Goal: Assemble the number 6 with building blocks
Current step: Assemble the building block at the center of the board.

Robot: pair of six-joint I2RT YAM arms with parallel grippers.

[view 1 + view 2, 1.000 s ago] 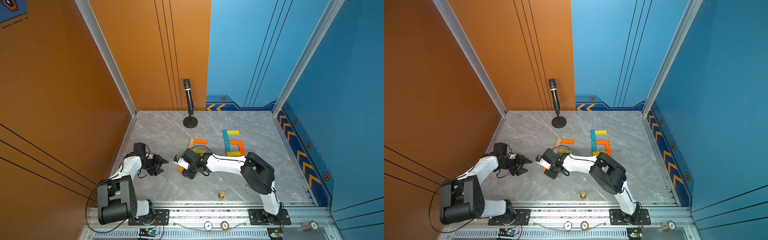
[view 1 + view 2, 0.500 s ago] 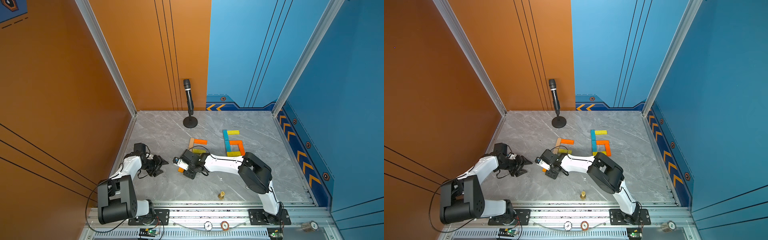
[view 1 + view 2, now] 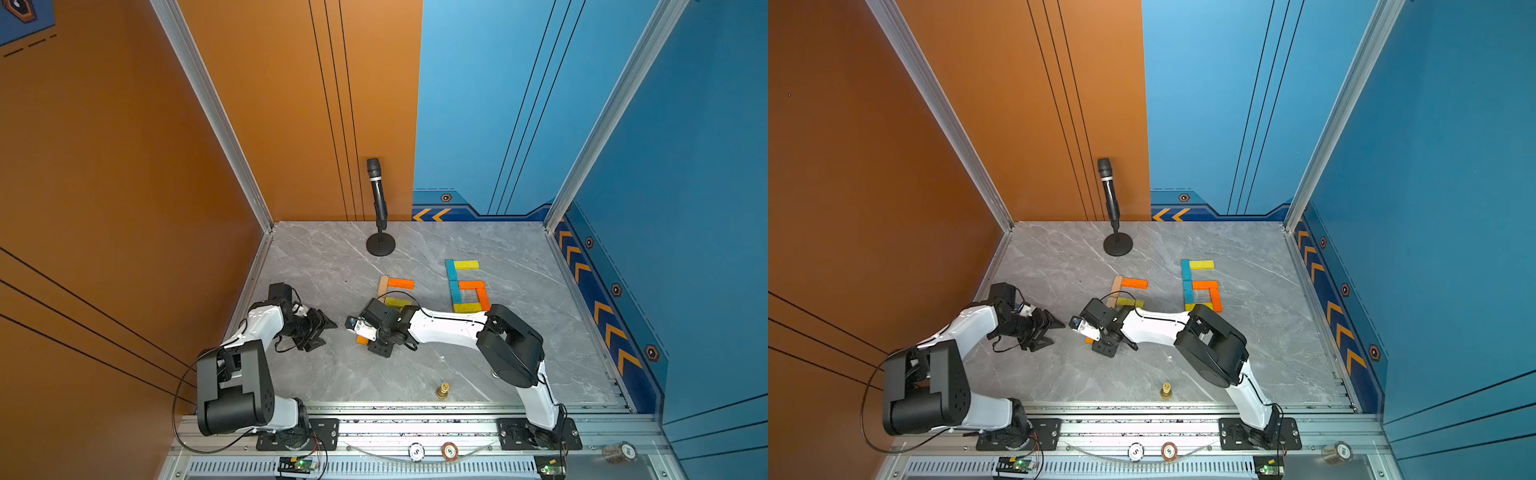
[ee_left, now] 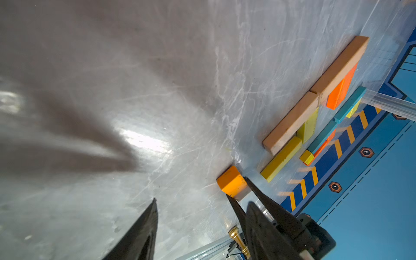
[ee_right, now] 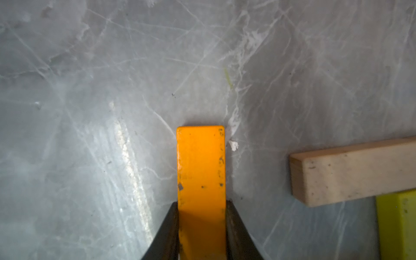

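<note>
Jaws of the right gripper (image 5: 202,202) are clamped on the long sides of an orange block (image 5: 200,162), whose free end sticks out ahead of them. Whether that block rests on the grey table (image 3: 332,266) or hangs just above it cannot be told. It is near the table's middle, just in front of two tan blocks (image 3: 382,286), a second orange block (image 3: 400,283) and two yellow blocks (image 3: 395,301) lying close together. Farther to the right, blue, yellow and orange blocks lie flat as a figure 6 (image 3: 456,293). The left gripper (image 4: 201,201) points at the held block from close by, jaws apart and empty. A microphone (image 3: 377,195) stands at the back, and a gold chess piece (image 3: 443,390) stands near the front edge.
</note>
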